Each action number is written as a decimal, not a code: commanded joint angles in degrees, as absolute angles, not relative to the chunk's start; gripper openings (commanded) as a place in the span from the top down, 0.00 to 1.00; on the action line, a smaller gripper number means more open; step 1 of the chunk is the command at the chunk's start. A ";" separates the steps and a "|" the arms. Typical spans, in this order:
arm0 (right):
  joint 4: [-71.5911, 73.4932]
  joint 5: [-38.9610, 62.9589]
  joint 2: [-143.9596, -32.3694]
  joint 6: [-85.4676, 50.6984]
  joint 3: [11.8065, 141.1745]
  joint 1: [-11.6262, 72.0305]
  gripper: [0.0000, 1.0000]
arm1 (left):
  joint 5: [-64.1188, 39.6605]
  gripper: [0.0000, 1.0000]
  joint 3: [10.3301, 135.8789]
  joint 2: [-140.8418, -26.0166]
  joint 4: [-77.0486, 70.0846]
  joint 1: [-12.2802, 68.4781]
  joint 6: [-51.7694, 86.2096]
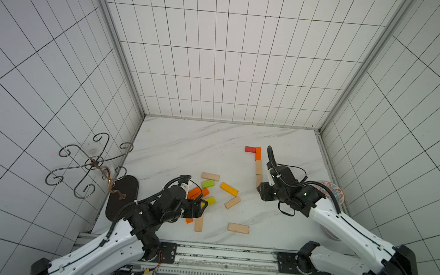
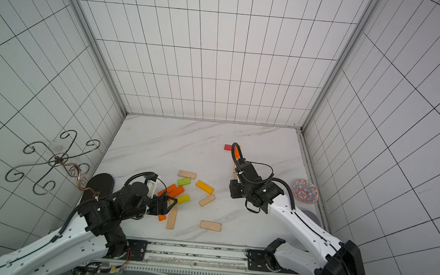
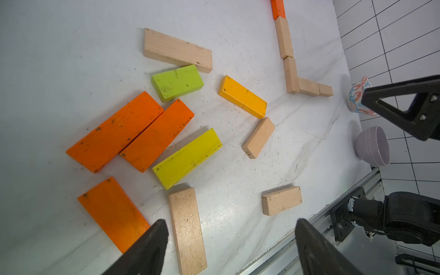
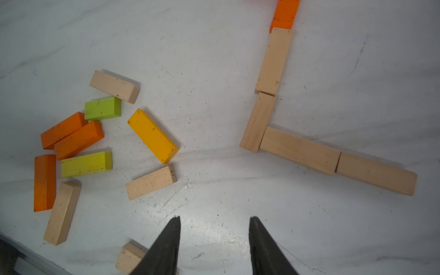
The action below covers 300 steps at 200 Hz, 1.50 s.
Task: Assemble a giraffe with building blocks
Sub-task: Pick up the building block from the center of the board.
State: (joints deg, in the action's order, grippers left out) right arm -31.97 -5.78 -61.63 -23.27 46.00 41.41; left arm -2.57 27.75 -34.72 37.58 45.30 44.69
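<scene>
The left end effector (image 3: 231, 240) is held wide over a plain wooden block (image 3: 187, 228); the right end effector (image 4: 214, 238), narrower, is held empty.

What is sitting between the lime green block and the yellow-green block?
The end of an orange block, one of two lying side by side; the right wrist view shows it clearly.

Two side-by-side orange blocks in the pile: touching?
Touching. Left wrist view: one orange block lies flush along its orange neighbour, long edges meeting with no gap.
</scene>
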 commanded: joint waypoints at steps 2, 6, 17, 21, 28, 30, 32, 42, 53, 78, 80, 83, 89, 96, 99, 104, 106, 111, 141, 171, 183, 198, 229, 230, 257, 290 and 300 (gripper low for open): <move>-29.90 -8.53 -59.73 -21.95 41.92 47.16 0.52 | 0.88 0.16 26.57 -36.13 37.52 46.29 47.74; -29.95 -8.57 -59.88 -22.10 42.01 48.43 0.52 | 1.04 0.16 26.36 -36.35 37.39 46.46 48.01; -30.52 -8.61 -60.97 -23.16 42.26 51.75 0.51 | 1.38 0.16 25.91 -36.72 37.18 47.05 48.65; -30.78 -8.61 -61.47 -23.72 42.27 52.94 0.51 | 1.45 0.16 25.84 -36.75 37.01 47.30 48.88; -31.29 -8.69 -62.35 -24.78 42.21 54.90 0.51 | 1.74 0.16 25.71 -36.70 36.92 47.79 49.27; -31.44 -8.63 -62.61 -25.09 42.15 55.47 0.51 | 1.82 0.16 25.68 -36.68 36.87 47.92 49.36; -31.50 -8.62 -62.83 -25.43 42.07 55.99 0.51 | 1.91 0.16 25.73 -36.59 36.84 48.04 49.45; -31.94 -8.78 -63.68 -26.90 41.56 58.33 0.49 | 2.13 0.16 25.74 -36.35 36.85 48.48 49.64; -31.67 -8.46 -64.15 -28.12 40.67 60.48 0.48 | 2.26 0.16 25.66 -36.09 36.87 48.75 49.75; -29.98 -6.75 -66.21 -29.74 39.58 63.68 0.43 | 2.21 0.16 25.58 -35.86 36.84 48.70 49.74; -29.80 -6.61 -66.50 -29.78 39.56 63.89 0.43 | 2.22 0.16 25.58 -35.86 36.89 48.74 49.83; -29.55 -6.45 -66.91 -29.74 39.47 64.16 0.42 | 2.22 0.16 25.64 -35.86 36.82 48.70 49.81; -29.10 -6.33 -67.79 -29.86 39.33 64.82 0.42 | 2.18 0.16 25.60 -35.86 36.82 48.74 49.78; -28.62 -6.33 -68.87 -29.87 39.37 65.54 0.41 | 2.18 0.16 25.72 -35.89 36.75 48.69 49.75; -28.40 -6.25 -69.31 -29.80 39.37 65.88 0.40 | 2.20 0.16 25.75 -35.86 36.81 48.71 49.75; -28.11 -6.24 -70.02 -29.82 39.46 66.39 0.40 | 2.18 0.16 25.73 -35.82 36.80 48.70 49.75; -27.99 -6.24 -70.28 -29.87 39.53 66.59 0.40 | 2.10 0.16 25.79 -35.80 36.82 48.69 49.75; -27.64 -6.16 -71.02 -29.81 39.55 67.17 0.39 | 2.12 0.16 25.84 -35.70 36.76 48.69 49.75; -25.85 -5.83 -74.99 -29.61 39.33 69.39 0.36 | 2.18 0.15 26.05 -34.90 36.74 48.69 49.58; -24.17 -6.01 -77.04 -28.45 38.79 69.84 0.30 | 1.94 0.15 26.31 -34.36 36.69 48.69 49.46; -23.13 -5.31 -77.71 -28.06 38.13 69.88 0.29 | 1.85 0.15 26.38 -34.22 36.73 48.69 49.44; -22.15 -4.34 -78.77 -27.86 37.24 70.11 0.28 | 1.80 0.15 26.38 -34.02 36.80 48.70 49.39; -21.09 -3.69 -80.19 -27.83 36.48 71.35 0.26 | 1.93 0.15 26.36 -33.70 36.69 48.71 49.39; -21.09 -3.69 -80.19 -27.83 36.48 71.35 0.26 | 1.93 0.15 26.37 -33.73 36.72 48.70 49.39; -21.50 -3.78 -81.46 -28.09 36.22 71.87 0.26 | 1.90 0.15 26.36 -33.97 36.65 48.70 49.22; -22.67 -5.02 -83.01 -30.90 35.95 71.81 0.32 | 1.87 0.15 26.36 -33.93 36.44 48.69 49.02; -23.25 -6.04 -82.97 -32.80 35.70 71.88 0.36 | 1.90 0.15 26.30 -33.92 36.41 48.69 49.08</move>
State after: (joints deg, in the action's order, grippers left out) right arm -21.61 -4.47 -81.69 -29.30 38.72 71.31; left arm 0.89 25.91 -34.24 37.47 48.60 48.88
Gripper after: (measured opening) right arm 0.671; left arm 0.851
